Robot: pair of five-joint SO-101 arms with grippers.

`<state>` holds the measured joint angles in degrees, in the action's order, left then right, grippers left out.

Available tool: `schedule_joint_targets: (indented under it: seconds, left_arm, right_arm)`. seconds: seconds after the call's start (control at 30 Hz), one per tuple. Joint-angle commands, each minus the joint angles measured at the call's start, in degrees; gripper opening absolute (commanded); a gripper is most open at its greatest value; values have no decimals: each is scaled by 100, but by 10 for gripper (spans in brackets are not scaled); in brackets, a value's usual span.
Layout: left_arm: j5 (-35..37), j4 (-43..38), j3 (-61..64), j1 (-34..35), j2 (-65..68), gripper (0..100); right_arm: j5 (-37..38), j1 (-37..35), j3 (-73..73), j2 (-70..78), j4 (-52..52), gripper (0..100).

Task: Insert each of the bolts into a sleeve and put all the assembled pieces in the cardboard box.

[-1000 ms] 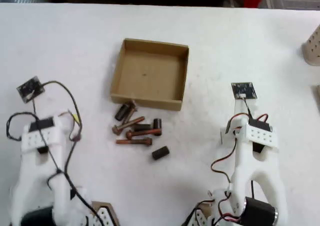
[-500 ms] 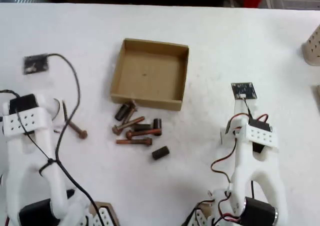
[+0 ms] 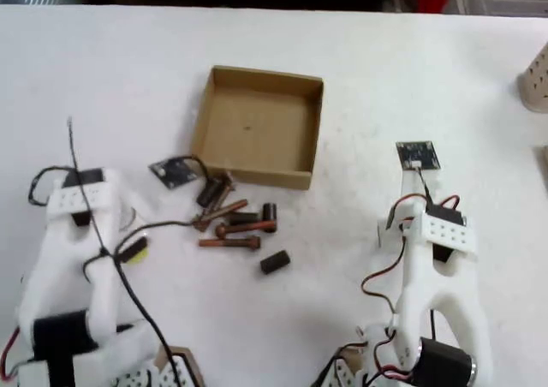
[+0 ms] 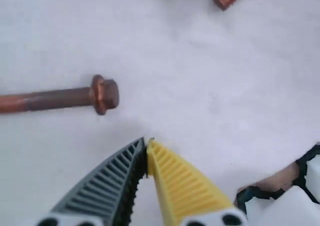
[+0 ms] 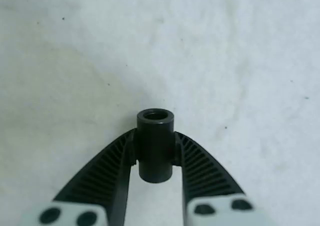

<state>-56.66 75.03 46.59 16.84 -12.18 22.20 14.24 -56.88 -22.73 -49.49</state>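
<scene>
Short black sleeve [image 5: 155, 148] — hollow, smooth — between right fingers [image 5: 202, 172]

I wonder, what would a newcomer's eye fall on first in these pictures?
The right tool clamps a black sleeve over the table. The left tool, shut on nothing, points near a copper bolt lying flat. A heap of bolts and sleeves lies just outside the near wall of the cardboard box.

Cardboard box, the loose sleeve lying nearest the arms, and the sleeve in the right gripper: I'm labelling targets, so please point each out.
cardboard box [image 3: 265, 122], high view, bare floor inside.
loose sleeve [image 3: 274, 261], high view, middle of its side.
held sleeve [image 5: 155, 148], right wrist view, middle of its barrel.
</scene>
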Motion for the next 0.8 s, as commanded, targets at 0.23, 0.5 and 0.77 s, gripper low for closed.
schedule_joint_targets:
  seconds: [0.23, 0.5, 0.77]
  left_arm:
    - [932, -325, -1908, -549, 2176, 21]
    - [1626, 308, -4264, -558, 3705, 21]
    - [3033, 167, -5785, -576, 3855, 21]
  right_arm:
    - [18, -31, 26, -127, 66, 18]
    - [18, -22, 26, -127, 75, 18]
    - [18, -22, 26, -127, 92, 18]
